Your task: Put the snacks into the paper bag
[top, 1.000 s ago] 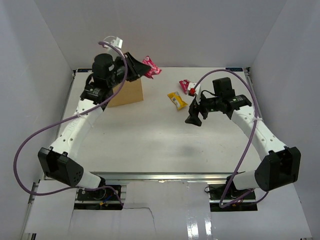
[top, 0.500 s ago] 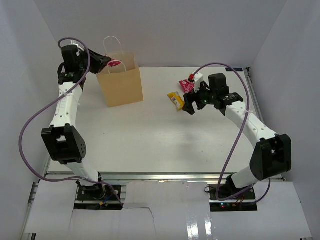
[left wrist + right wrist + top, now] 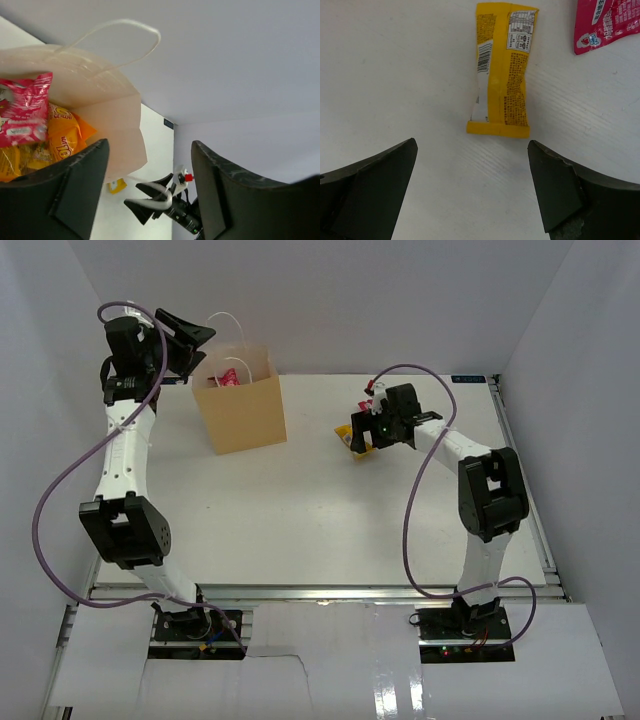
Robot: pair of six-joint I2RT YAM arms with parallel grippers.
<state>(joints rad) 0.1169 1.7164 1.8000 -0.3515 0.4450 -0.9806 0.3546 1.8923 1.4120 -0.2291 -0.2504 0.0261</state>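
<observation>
The paper bag (image 3: 243, 415) stands upright at the back left, and its open mouth (image 3: 115, 125) shows in the left wrist view. A magenta packet (image 3: 22, 107) lies on top of an orange chip bag (image 3: 62, 137) inside it. My left gripper (image 3: 195, 348) hangs open and empty above the bag's left rim. A yellow packet (image 3: 502, 70) lies flat on the table, with another magenta packet (image 3: 605, 20) just beyond it. My right gripper (image 3: 472, 144) is open just short of the yellow packet's near end, touching nothing.
The bag's white cord handle (image 3: 120, 30) arches over its mouth. White walls close in the table (image 3: 300, 510) on three sides. The right arm's purple cable (image 3: 415, 500) loops over the table's right half.
My left gripper moved sideways over the bag and opened, and the magenta packet it held now lies in the bag. My right arm swung toward the back and hangs over the yellow packet.
</observation>
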